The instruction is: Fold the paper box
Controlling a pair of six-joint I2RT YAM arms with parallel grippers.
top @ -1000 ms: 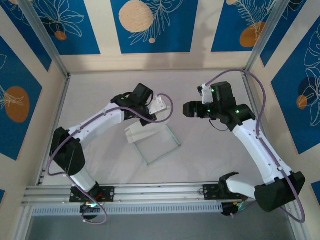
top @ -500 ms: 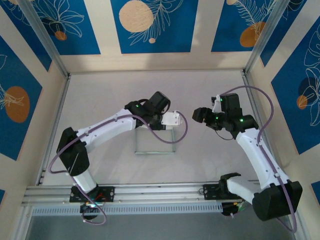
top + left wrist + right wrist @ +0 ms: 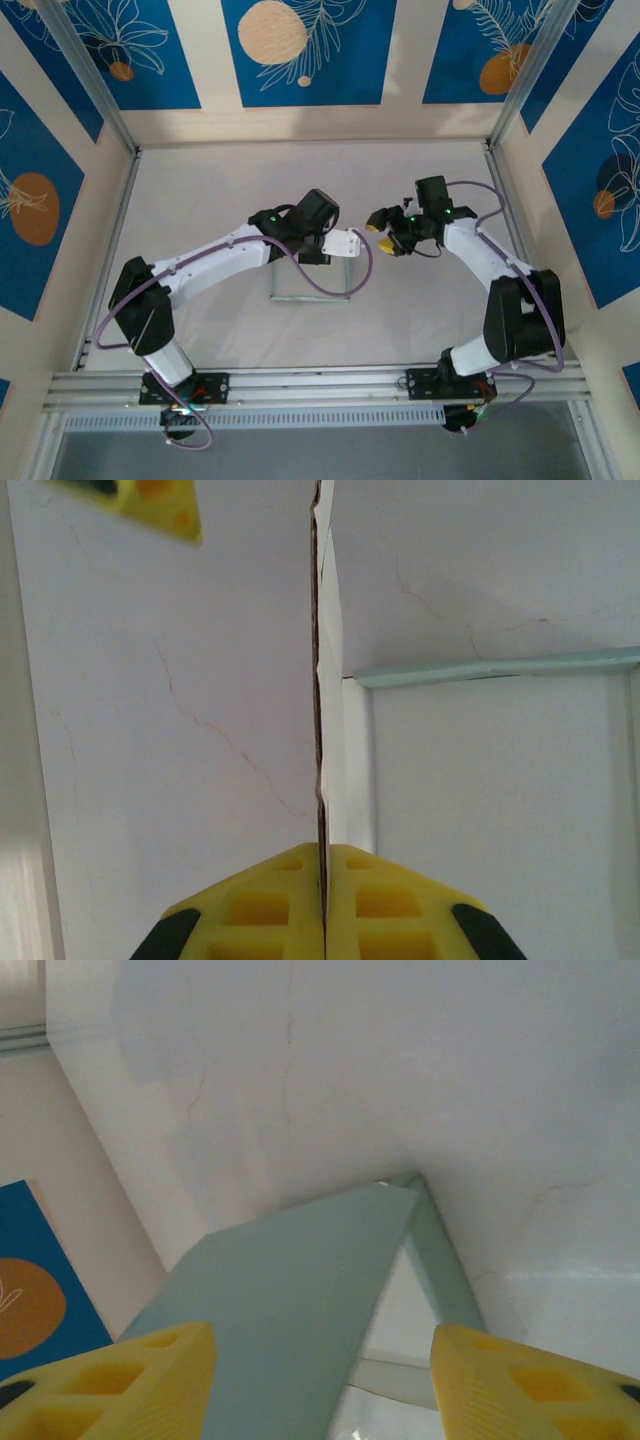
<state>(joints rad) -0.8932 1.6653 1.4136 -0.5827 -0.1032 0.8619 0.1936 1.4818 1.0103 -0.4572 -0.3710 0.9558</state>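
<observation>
The paper box (image 3: 310,284) lies partly folded at mid-table, its white base flat and one flap standing up. My left gripper (image 3: 352,244) is shut on that upright flap, which the left wrist view shows edge-on as a thin line (image 3: 320,680) running up from the gripper (image 3: 322,858). A mint-green edge (image 3: 500,667) lies flat to the right of it. My right gripper (image 3: 386,227) hovers just right of the box, open. In the right wrist view a mint-green panel (image 3: 300,1290) rises between its spread yellow fingers (image 3: 140,1380), touching neither.
The work table (image 3: 200,190) is pale and walled by an aluminium frame (image 3: 100,110) with blue patterned panels behind. Both arms meet at the middle. One yellow fingertip (image 3: 150,502) of the right gripper shows in the left wrist view's top left corner.
The left arm swung the box right and squared it up, then held still with its jaws closed. The right arm moved left toward the box while its jaws narrowed.
</observation>
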